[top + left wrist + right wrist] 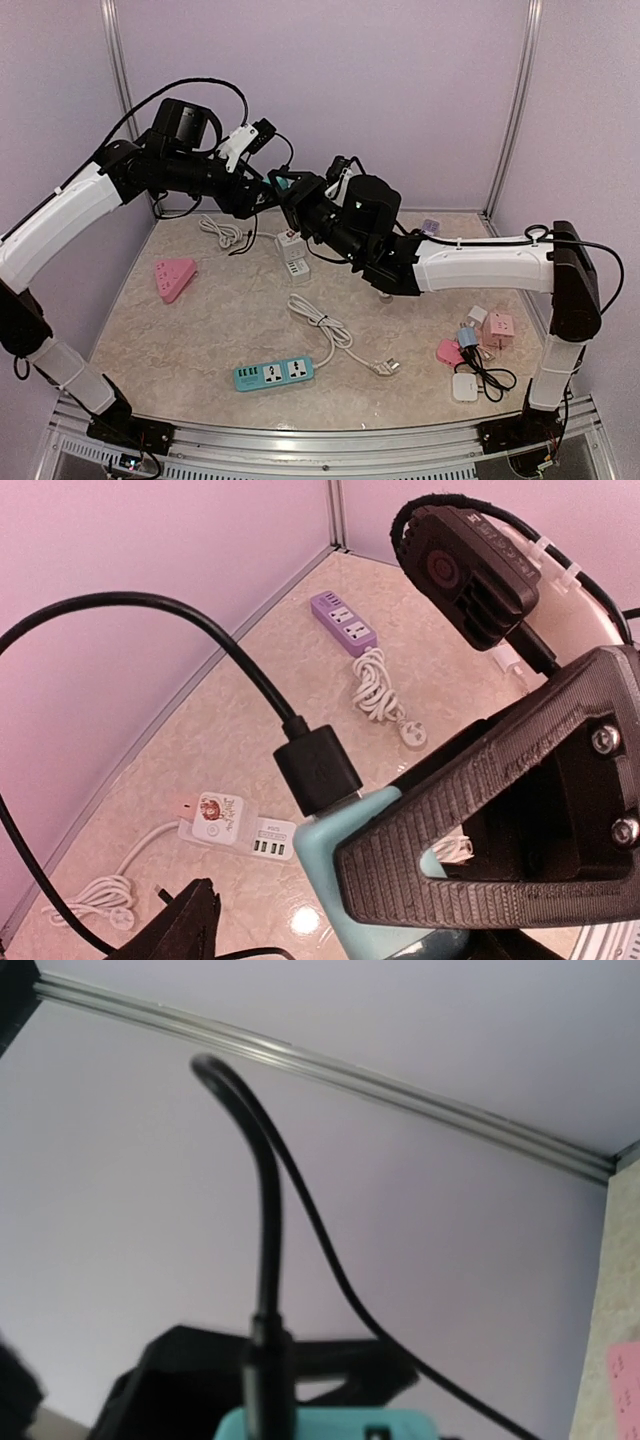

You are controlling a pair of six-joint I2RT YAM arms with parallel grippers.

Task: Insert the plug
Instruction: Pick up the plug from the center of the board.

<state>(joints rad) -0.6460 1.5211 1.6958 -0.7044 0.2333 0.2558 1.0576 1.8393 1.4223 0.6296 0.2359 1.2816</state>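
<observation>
Both arms meet in mid-air over the back of the table. My right gripper is shut on a teal adapter block; one of its ribbed black fingers lies across the block's side. A black plug on a black cable stands seated in the top of the block, and shows too in the right wrist view as the plug in the block. My left gripper hangs beside the block, open, one finger well apart from the plug, touching nothing.
On the table lie a teal power strip, a white cable with a plug, a pink triangular socket, a white USB strip, a purple strip and a cluster of small adapters. Walls enclose the back and sides.
</observation>
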